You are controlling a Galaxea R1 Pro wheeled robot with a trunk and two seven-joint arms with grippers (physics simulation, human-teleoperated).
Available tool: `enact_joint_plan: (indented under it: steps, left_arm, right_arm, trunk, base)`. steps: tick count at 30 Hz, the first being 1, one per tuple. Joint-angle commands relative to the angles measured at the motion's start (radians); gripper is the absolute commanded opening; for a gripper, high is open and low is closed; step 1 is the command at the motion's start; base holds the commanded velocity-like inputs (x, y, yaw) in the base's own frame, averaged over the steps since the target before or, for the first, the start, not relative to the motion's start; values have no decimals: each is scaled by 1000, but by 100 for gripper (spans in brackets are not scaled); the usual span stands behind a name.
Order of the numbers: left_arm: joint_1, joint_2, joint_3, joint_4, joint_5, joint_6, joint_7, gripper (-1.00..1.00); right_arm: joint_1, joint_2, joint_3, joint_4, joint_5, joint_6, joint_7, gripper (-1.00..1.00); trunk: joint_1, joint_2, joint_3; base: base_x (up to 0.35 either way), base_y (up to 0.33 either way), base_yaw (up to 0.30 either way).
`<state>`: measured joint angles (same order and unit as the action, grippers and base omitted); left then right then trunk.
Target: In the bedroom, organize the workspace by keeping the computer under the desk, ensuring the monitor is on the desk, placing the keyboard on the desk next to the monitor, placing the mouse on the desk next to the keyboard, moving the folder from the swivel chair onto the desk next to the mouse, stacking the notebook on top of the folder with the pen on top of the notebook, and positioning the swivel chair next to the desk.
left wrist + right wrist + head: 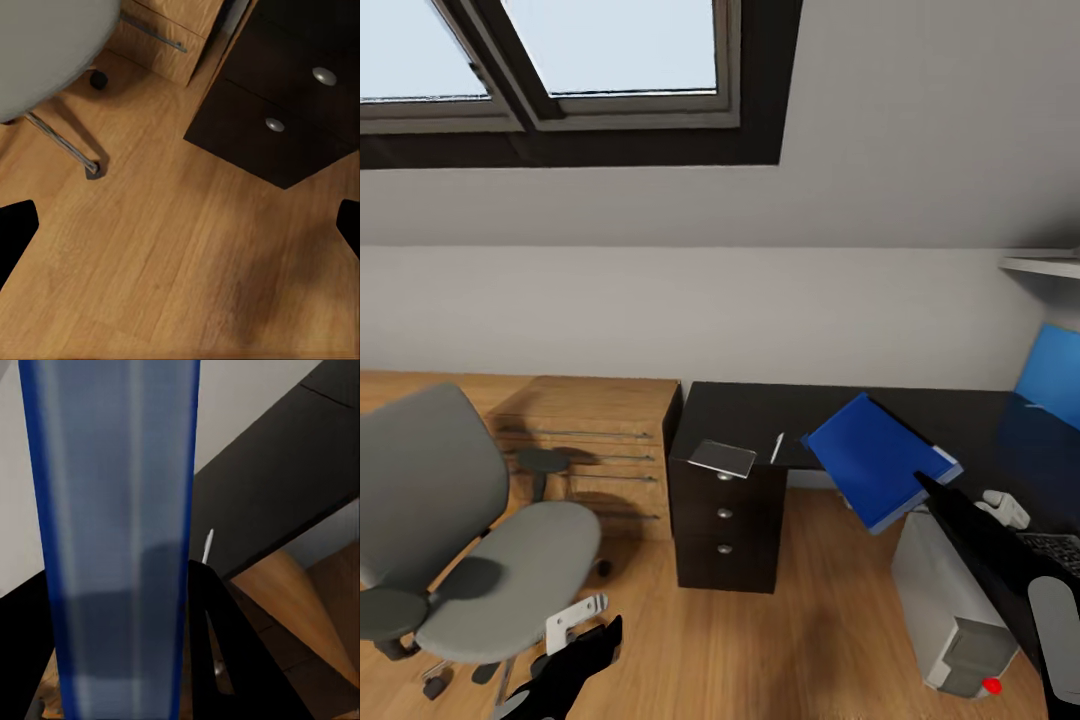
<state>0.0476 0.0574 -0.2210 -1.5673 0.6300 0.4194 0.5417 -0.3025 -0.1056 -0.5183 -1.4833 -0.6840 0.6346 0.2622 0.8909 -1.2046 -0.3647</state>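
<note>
Folder (880, 458): clamped in right tool (928, 484), tilted above desk (780, 415). Left tool (180, 225): fingers spread, empty, over floor (172, 255).

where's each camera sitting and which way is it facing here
Head view: on the robot's head, facing forward and down at the desk, swivel chair and folder; both dark arms show, and the right pincer holding the folder.
Left wrist view: near the left pincer, facing down at the wood floor; its finger tips show at both edges.
Right wrist view: near the right pincer, facing along the folder's edge; a dark finger shows.
Shared: head and right wrist views both show the folder and the pen.
</note>
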Motion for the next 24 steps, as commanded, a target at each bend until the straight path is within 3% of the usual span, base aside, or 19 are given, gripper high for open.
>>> enact_joint_plan:
  steps: [1,5,12,19,24]
  left_arm:
    - [0,1,-1,-2,8,1,9,100]
    - [0,1,-1,-2,7,1,9,100]
    - [0,1,-3,-8,7,-1,6,100]
    - [0,1,-10,-14,7,-1,5,100]
    - [0,1,-43,-30,6,-1,4,100]
  right_arm:
    - [-1,0,-2,0,-2,7,3,-100]
    - [-1,0,-2,0,-2,7,3,-100]
    - [-1,0,-2,13,-2,7,5,-100]
    - [-1,0,0,12,-4,7,11,-100]
    - [-1,0,4,14,-2,6,13,-100]
  trunk:
    - [-4,7,2]
    - [-19,35,15]
    - [-19,35,15]
    - [-19,35,15]
    - [-19,35,15]
  base:
    - [0,0,-300]
    - [0,0,-300]
    - [0,0,-266]
    - [0,0,-32]
    - [0,0,-2]
